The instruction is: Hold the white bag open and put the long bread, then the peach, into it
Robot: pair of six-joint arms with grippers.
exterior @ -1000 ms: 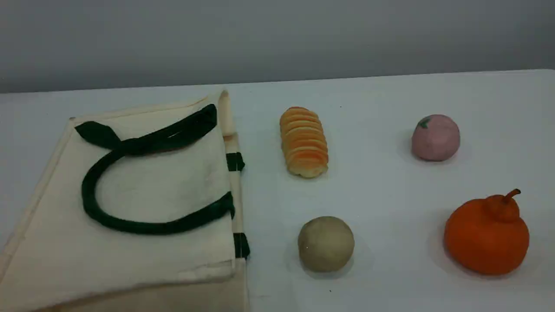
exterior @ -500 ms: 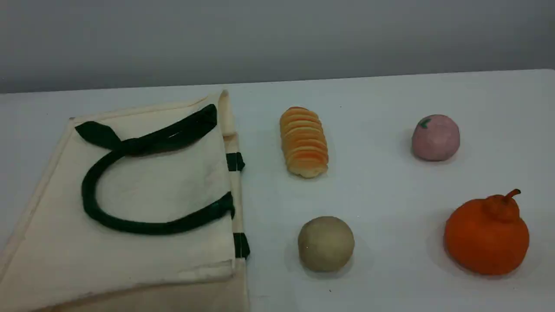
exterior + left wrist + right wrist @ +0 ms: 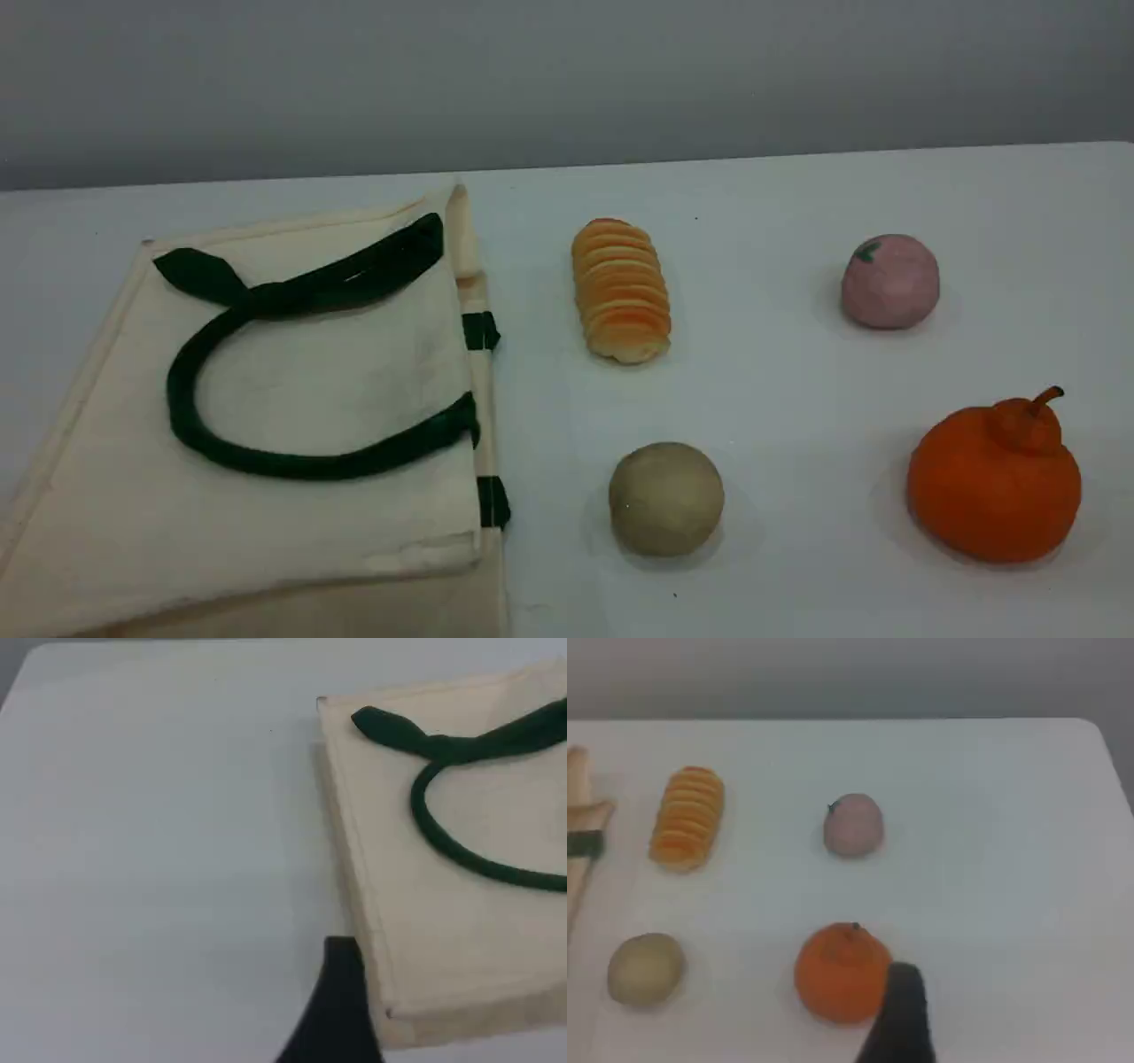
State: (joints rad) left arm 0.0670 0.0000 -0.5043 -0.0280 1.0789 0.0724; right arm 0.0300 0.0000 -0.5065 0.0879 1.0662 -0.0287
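Lay flat left of mid-bench: white bag [image 3: 337, 372], its near corner cut off. Sat mid-bench, apart: long bread [image 3: 620, 291], peach [image 3: 889, 282]. Showed one fingertip only: left gripper [image 3: 341, 1010], right gripper [image 3: 904, 1014], both spread, empty.

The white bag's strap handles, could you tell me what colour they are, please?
Dark green strap handles on the cream-white bag, clearest in the scene view.

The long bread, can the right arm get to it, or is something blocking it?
Probably yes. The long bread lies alone on the table, apart from the white bag, the beige ball and the peach. The right gripper hangs above, holding nothing.
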